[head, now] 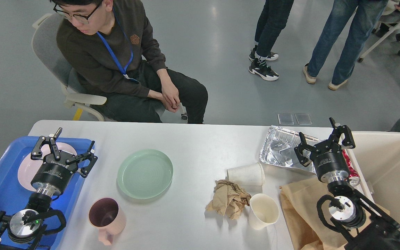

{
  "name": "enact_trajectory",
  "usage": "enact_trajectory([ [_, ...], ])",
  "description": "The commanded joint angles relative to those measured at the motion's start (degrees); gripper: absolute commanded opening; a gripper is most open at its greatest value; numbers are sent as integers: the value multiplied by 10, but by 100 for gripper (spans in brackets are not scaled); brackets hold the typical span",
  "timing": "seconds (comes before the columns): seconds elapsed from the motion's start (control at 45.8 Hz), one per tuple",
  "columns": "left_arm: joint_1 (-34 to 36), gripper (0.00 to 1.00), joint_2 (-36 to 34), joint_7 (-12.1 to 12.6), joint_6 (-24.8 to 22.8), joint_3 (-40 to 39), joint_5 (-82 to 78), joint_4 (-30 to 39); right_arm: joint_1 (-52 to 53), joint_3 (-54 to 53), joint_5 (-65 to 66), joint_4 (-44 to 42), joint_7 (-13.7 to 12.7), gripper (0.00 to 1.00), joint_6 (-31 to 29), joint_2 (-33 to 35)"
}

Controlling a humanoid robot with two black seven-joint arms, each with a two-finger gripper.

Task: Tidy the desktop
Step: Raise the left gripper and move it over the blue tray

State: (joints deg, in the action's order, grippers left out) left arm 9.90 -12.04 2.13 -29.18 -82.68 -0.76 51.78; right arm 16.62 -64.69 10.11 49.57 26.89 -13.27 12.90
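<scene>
The white desktop (193, 139) carries a pale green plate (145, 173), a pink mug (105, 215), a crumpled brown paper napkin (228, 198), an upright paper cup (263, 210), a paper cup on its side (247, 174), a foil tray (283, 147) and a brown paper bag (302, 211). My left gripper (64, 147) stands open above a pink plate (28, 166) lying in the blue tray (5, 184). My right gripper (323, 140) is open over the foil tray's right end, with a red drink can beside it. Neither holds anything.
A beige bin (391, 163) stands at the table's right end. A seated man (123, 62) faces the far edge of the table. Other people stand on the grey floor behind.
</scene>
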Motion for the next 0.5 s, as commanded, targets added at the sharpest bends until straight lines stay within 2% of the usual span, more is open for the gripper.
enact_trajectory([
  [0.0, 1, 97, 0, 1, 0, 1, 0, 0, 0, 0, 0, 0, 0, 100, 0, 0],
  [0.284, 11, 97, -11, -1, 3, -5, -5, 0, 0, 0, 0, -2, 0, 100, 0, -1],
  [0.48, 35, 97, -76, 0, 0, 15, -7, 0, 1, 0, 0, -3, 0, 100, 0, 0],
])
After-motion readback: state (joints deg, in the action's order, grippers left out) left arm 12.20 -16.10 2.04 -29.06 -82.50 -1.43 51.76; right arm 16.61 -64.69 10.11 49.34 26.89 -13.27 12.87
